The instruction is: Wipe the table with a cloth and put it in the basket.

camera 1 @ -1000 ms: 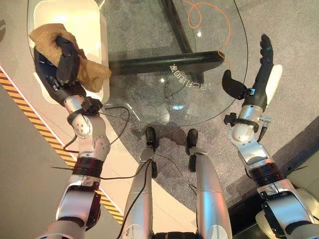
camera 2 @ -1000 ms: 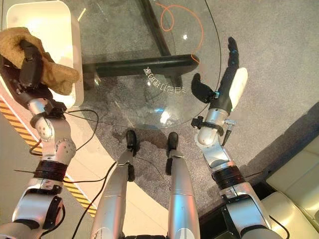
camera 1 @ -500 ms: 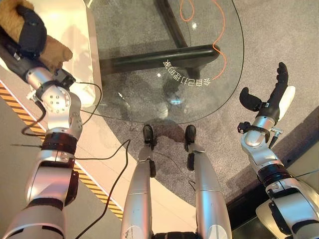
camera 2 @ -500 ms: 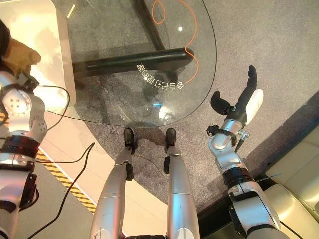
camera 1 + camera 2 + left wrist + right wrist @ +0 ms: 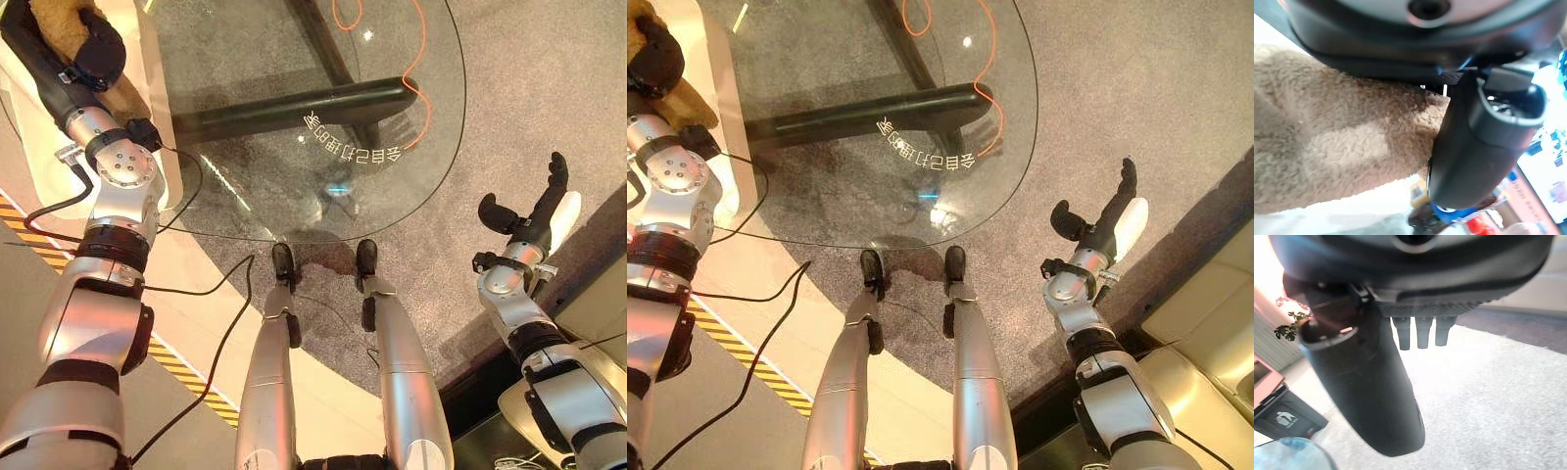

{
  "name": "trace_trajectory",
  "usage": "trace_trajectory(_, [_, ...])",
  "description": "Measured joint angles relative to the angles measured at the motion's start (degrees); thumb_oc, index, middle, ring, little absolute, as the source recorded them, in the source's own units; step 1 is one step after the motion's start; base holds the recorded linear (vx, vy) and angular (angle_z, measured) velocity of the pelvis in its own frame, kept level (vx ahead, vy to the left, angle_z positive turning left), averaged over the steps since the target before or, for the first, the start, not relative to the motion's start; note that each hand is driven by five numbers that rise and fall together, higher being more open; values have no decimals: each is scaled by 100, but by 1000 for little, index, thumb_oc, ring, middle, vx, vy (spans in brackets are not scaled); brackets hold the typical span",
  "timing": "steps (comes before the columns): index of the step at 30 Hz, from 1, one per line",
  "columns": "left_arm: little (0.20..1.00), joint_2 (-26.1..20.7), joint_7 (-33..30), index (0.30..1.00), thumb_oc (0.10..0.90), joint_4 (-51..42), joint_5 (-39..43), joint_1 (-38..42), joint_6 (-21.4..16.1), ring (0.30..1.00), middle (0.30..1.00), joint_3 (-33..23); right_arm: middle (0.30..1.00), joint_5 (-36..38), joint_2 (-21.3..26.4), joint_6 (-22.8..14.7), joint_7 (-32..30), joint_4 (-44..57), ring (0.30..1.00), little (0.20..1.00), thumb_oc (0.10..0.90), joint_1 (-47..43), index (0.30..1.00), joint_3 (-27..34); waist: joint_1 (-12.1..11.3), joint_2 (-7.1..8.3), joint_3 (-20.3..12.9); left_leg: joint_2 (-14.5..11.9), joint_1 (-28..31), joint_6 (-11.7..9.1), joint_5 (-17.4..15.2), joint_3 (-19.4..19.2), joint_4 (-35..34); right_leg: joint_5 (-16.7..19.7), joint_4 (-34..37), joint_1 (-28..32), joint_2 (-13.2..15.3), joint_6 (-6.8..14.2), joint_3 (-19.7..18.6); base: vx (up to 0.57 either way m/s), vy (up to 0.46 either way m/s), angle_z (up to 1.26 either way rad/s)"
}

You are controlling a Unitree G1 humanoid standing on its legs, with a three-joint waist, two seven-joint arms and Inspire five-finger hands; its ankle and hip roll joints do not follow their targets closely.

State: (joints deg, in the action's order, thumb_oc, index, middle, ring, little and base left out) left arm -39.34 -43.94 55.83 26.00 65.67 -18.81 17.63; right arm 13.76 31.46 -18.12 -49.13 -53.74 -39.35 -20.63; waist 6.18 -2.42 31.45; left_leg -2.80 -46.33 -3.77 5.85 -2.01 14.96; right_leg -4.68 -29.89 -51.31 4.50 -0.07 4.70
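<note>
Moved: left hand [image 5: 86, 44] w/ cloth [image 5: 57, 22] further to 11 o'clock, clamped on it over basket [image 5: 157, 88] for drop | right hand [image 5: 537, 211] at 4 o'clock, off table [image 5: 294, 166], fingers straight, idle

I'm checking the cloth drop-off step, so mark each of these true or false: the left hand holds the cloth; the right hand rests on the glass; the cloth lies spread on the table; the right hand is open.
1. The left hand grips the fuzzy tan cloth. True.
2. The right hand rests on the round glass table. False: it hangs beside the table, over grey carpet.
3. The cloth lies spread on the glass. False: it is bunched in the left hand, above the white plastic basket.
4. The right hand is open. True.
</note>
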Motion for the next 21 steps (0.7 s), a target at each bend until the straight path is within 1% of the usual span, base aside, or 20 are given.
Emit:
trace_trajectory(7, [200,-12,0,300,100,208,0,31,272,300,300,11,900,41,-82,-41,121,-387,900,900,800,-13,900,0,6,87,-3,-4,-5,-1,0,2,13,6,-3,-2,-3,-3,0,0,0,0])
trace_trajectory(12, [200,-42,0,300,100,292,0,30,593,300,300,33,900,41,-103,-53,126,-386,900,900,800,-16,900,0,-4,108,-5,-7,-30,-1,1,18,15,7,4,-12,-10,-4,17,0,0,0])
trace_trajectory(15, [200,-61,1,300,100,411,-1,41,702,300,300,33,900,42,-109,-80,126,-386,900,900,800,-34,900,2,4,111,-4,-10,-93,-2,0,70,39,8,15,-27,-6,-6,99,-5,-8,5])
trace_trajectory(21, [200,-64,1,300,100,636,-1,22,934,300,300,31,900,41,-213,-113,126,-363,900,900,800,-57,900,8,-30,158,-2,-8,-112,-3,1,82,49,9,10,-39,-6,-7,104,0,0,0])
